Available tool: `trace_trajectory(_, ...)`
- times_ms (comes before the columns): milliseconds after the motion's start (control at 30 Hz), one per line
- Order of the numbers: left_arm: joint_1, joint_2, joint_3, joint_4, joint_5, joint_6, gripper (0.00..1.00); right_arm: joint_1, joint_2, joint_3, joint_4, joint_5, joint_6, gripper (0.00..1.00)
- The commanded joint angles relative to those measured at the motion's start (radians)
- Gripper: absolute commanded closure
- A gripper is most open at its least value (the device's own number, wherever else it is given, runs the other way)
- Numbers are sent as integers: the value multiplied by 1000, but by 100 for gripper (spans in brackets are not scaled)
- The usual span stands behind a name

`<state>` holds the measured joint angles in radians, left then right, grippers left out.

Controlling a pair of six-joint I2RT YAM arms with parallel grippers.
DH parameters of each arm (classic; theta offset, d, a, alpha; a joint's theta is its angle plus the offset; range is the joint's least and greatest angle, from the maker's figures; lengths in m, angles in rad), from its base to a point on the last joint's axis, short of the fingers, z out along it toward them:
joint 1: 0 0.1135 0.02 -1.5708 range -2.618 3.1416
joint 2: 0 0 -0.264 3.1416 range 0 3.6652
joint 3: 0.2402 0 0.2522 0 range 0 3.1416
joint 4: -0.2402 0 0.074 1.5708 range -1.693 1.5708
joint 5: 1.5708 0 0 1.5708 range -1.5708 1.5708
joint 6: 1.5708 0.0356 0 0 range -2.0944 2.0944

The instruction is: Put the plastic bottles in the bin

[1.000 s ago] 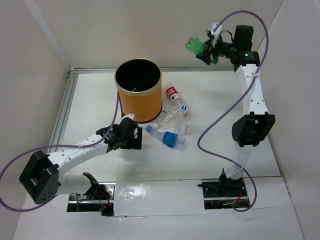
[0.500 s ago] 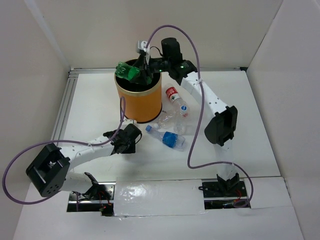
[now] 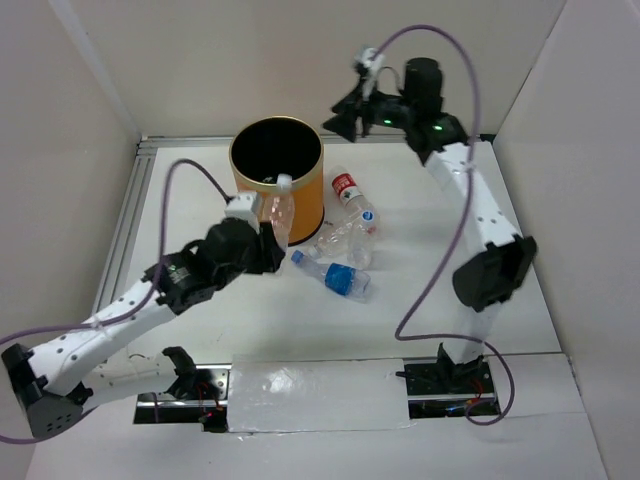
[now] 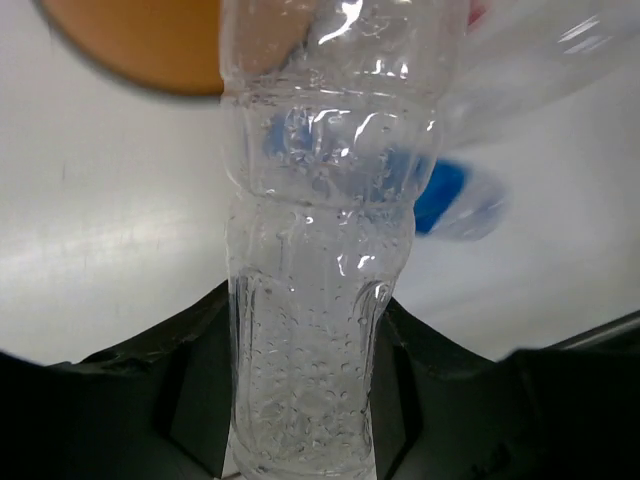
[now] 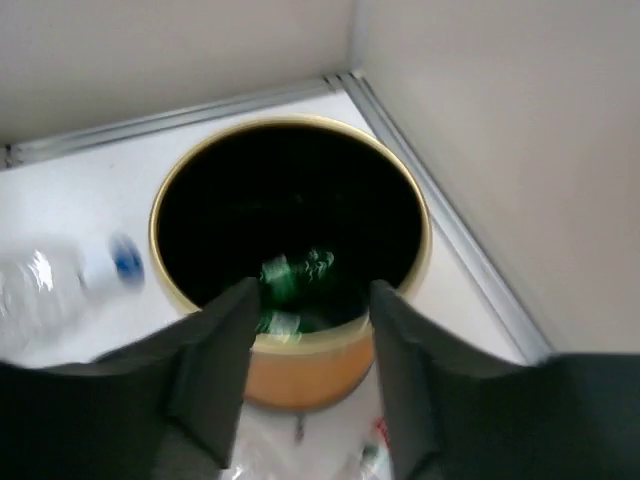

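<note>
Gripping the clear bottle low on its body, the left jaws are closed on its sides, and the rest of the bottle sticks out beyond them. In the top view the bottle stands roughly upright against the front of the bin, with its upper end near the gold rim but not over the opening. It appears to be held off the table.

The right jaws are about half open with nothing between them. They hang above and to the right of the bin, and their wrist camera looks at a slant into its black inside, where a green bottle lies at the bottom.

Four more bottles lie in a loose cluster on the table, to the right of the bin:
- a red-labelled bottle just beside the bin
- a crumpled clear bottle and another clear one, nearer the arms than that one
- a blue-labelled bottle nearest the arms

The step in hand looks like the left arm's carry to the bin. Next, the bottle needs to rise clear of the rim and move inward over the opening before the jaws let go. Released where it is now, it would likely drop down the outside wall. The right arm seems free to descend toward the cluster.
</note>
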<state>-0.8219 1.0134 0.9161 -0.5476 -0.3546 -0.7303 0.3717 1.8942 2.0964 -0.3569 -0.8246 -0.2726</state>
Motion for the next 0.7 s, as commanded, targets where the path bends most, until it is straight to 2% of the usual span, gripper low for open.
trace_trajectory(0,-3,-29,234,121,-4,161,100,-135,-213,-174,-59,-5,-19,50)
trace_trajectory(67,6,45,367,197,-15,242,100,-204,-280,-356,-111,4,-56,95)
trace_trajectory(100,6,74,406,230,-15,271,100,-227,-347,-419,-160,4,-83,97)
trace_trajectory(133,15,102,437,265,-36,317,100,-249,-381,-479,-180,13,-130,94)
trace_trajectory(167,36,164,492,294,-46,337,100,-289,-414,-604,-192,13,-143,87)
trace_trajectory(200,52,198,513,355,-55,362,100,-306,-478,-663,-223,2,-196,56)
trace_trajectory(233,65,232,529,383,-76,377,100,-318,-507,-717,-246,-8,-230,40)
trace_trajectory(300,130,341,575,416,-142,378,100,-330,-584,-857,-299,-8,-287,1)
trace_trajectory(333,147,378,592,416,-173,378,100,-330,-607,-893,-321,-28,-359,1)
trace_trajectory(433,228,505,659,416,-216,339,98,-340,-696,-1016,-317,-60,-434,1)
trace_trajectory(467,243,531,673,416,-216,339,89,-340,-716,-1068,-301,-73,-435,1)
trace_trajectory(567,287,643,766,349,-216,339,77,-340,-758,-1140,-232,-96,-456,1)
trace_trajectory(600,297,668,811,324,-216,339,59,-330,-758,-1141,-232,-106,-467,1)
trace_trajectory(667,297,701,825,293,-207,339,33,-330,-741,-1150,-232,-154,-500,1)
